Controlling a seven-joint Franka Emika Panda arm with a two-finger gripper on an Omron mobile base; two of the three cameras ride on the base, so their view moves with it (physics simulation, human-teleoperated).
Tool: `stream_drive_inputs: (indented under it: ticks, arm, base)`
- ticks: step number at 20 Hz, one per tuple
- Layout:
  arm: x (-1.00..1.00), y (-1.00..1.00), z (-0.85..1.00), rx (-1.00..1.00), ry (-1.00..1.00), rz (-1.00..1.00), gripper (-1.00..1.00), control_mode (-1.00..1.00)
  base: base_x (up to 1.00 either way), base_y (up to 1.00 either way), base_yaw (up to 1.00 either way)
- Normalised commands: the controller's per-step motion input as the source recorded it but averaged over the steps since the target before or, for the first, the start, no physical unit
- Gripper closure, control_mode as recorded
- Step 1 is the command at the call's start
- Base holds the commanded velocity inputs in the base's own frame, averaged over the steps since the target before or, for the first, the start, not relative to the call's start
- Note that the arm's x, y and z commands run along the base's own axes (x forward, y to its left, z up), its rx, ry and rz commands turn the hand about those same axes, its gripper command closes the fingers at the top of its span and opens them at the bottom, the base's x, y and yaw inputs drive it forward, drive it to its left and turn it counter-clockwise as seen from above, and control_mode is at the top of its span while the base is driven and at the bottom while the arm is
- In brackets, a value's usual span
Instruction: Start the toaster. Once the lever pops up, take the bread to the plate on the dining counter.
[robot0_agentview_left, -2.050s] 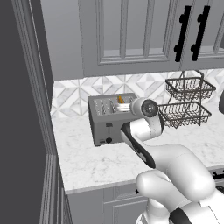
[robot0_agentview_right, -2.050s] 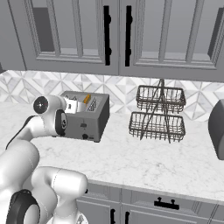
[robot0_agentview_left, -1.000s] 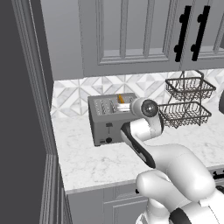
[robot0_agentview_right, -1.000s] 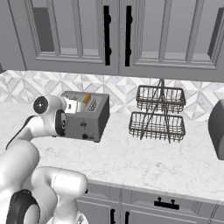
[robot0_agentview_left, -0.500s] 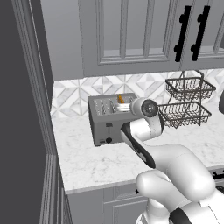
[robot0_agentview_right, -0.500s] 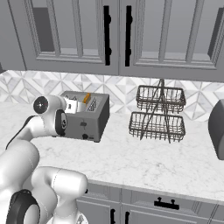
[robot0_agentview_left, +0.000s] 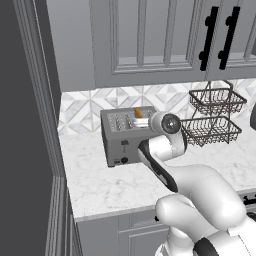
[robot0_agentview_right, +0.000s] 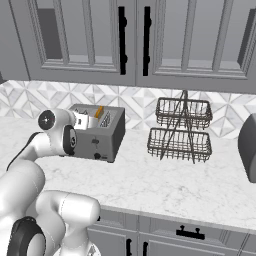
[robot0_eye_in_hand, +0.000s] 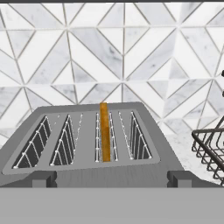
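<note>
Gripper (robot0_agentview_right: 94, 120) sits level with the top of the toaster (robot0_agentview_left: 122, 142), at its front edge, pointing across the slots toward the tiled wall (robot0_eye_in_hand: 122, 48); fingertips are hidden behind the wrist in both base views but show at the bottom of the hand view, spread wide apart. Nothing visibly held. Toaster is the reference: grey box on the marble countertop (robot0_agentview_right: 165, 180), back close to the tiled wall, black knobs low on its front face. Bread (robot0_eye_in_hand: 104, 131) stands on edge in the third of its four slots counting from the left in the hand view, orange crust edge poking up above the slot rim; from the right base view it shows as a small orange tab just past the hand. Two-tier wire basket rack (robot0_agentview_right: 181, 131) stands on the countertop to the toaster's right, apart from it. Grey cabinet doors (robot0_agentview_right: 135, 37) with black handles hang above toaster and rack. Dark rounded appliance (robot0_agentview_right: 248, 147) further right of the rack, cut off by the frame edge.
</note>
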Motion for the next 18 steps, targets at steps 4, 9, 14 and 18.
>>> stream_drive_inputs:
  ticks: [4, 9, 14, 18]
  arm:
    - [0.00, 0.00, 0.00, 0.00, 0.00, 0.00, -1.00, -1.00]
    - [0.00, 0.00, 0.00, 0.00, 0.00, 0.00, -1.00, -1.00]
    - [0.00, 0.00, 0.00, 0.00, 0.00, 0.00, -1.00, -1.00]
    - [0.00, 0.00, 0.00, 0.00, 0.00, 0.00, -1.00, -1.00]
  base:
    - [0.00, 0.00, 0.00]
    - [0.00, 0.00, 0.00]
    - [0.00, 0.00, 0.00]
    - [0.00, 0.00, 0.00]
